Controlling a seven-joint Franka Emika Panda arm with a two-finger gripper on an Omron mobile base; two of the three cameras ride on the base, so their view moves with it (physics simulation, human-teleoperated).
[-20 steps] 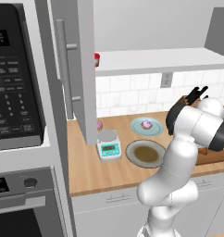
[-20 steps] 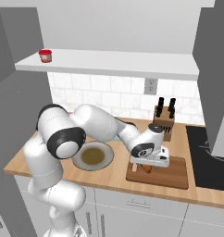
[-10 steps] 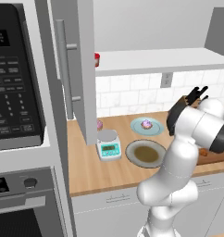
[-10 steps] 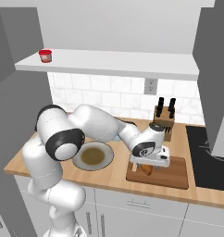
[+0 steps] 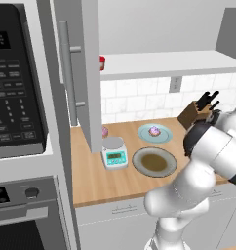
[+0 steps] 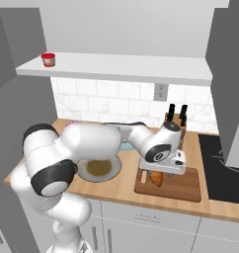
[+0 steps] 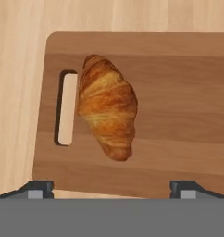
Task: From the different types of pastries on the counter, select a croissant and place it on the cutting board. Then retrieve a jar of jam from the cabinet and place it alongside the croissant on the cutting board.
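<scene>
The golden-brown croissant [image 7: 107,106] lies on the reddish-brown cutting board [image 7: 178,115], beside its handle slot. My gripper [image 7: 112,189] hangs open just above it with nothing between the fingers. From the right base view the gripper [image 6: 160,172] sits over the croissant [image 6: 156,179] at the left end of the cutting board [image 6: 185,185]. The jar of jam [image 6: 48,60] stands on the white cabinet shelf, and the open cabinet door [image 5: 83,73] half hides the jar [image 5: 102,63]. Two frosted cakes, one [image 5: 154,131] on a pale plate and one [image 5: 105,132] by the door, rest on the counter [image 5: 95,180].
A round grey-brown plate [image 6: 98,169] lies left of the board. A small kitchen scale [image 5: 114,154] stands near the cabinet door. A knife block [image 6: 173,118] is against the tiled wall behind the board. A dark cooktop [image 6: 222,163] is on the right, a microwave [image 5: 17,83] on the far left.
The hand has lifted a little off the cutting board, and the croissant now shows beneath it. The jaws stayed open.
</scene>
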